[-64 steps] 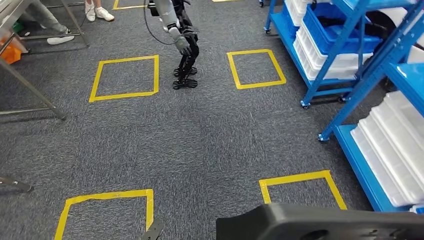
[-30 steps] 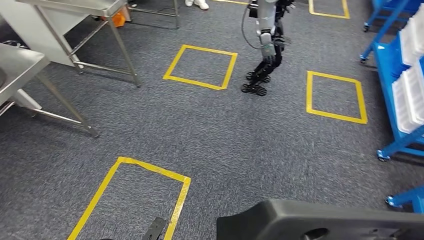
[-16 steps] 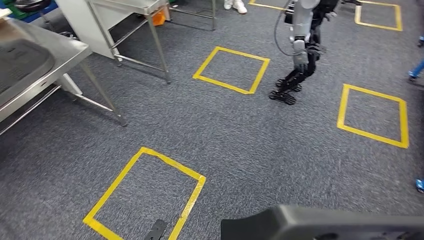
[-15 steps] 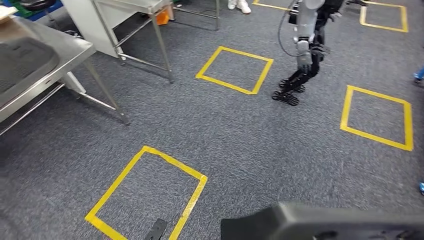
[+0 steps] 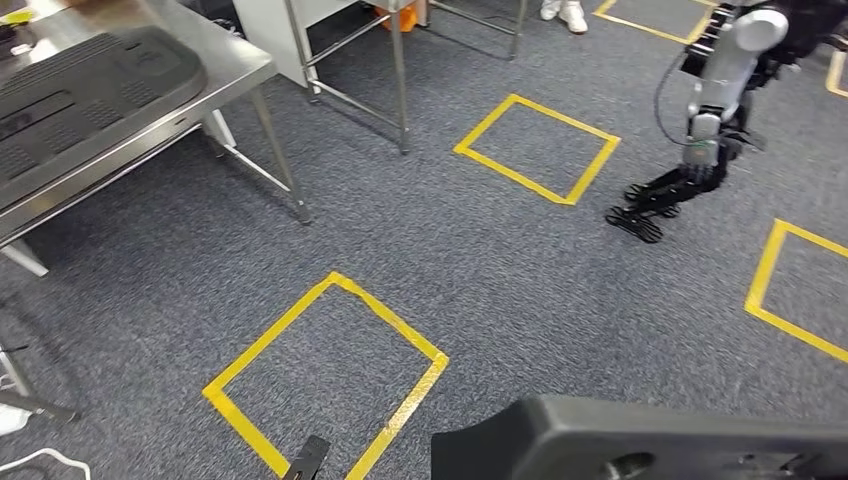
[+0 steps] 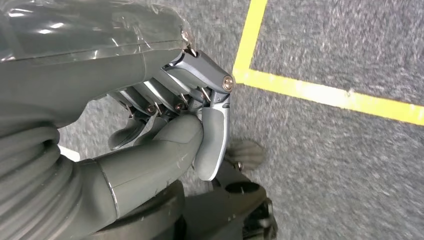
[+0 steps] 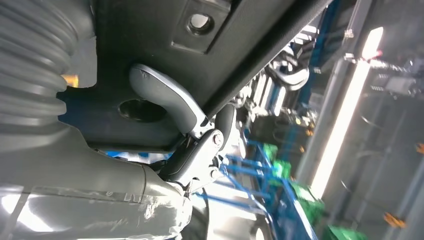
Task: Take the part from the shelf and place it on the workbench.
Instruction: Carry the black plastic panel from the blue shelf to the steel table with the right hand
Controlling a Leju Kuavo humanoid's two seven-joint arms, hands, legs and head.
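Right hand [image 7: 175, 125] fingers are curled under the black moulded part [image 5: 640, 440]; stiff, broad, probably awkward, best supported along its underside edge.

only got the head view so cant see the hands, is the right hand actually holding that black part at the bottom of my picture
Observer: Yes. In the right wrist view the right hand grips the black part from beneath, fingers hooked over its edge.
Operator: and the left hand, anything in it
Observer: No. The left hand hangs over the carpet with fingers curled in, holding nothing.
Operator: what else is behind that right hand
Observer: Blue shelving, blurred, lies beyond the part.
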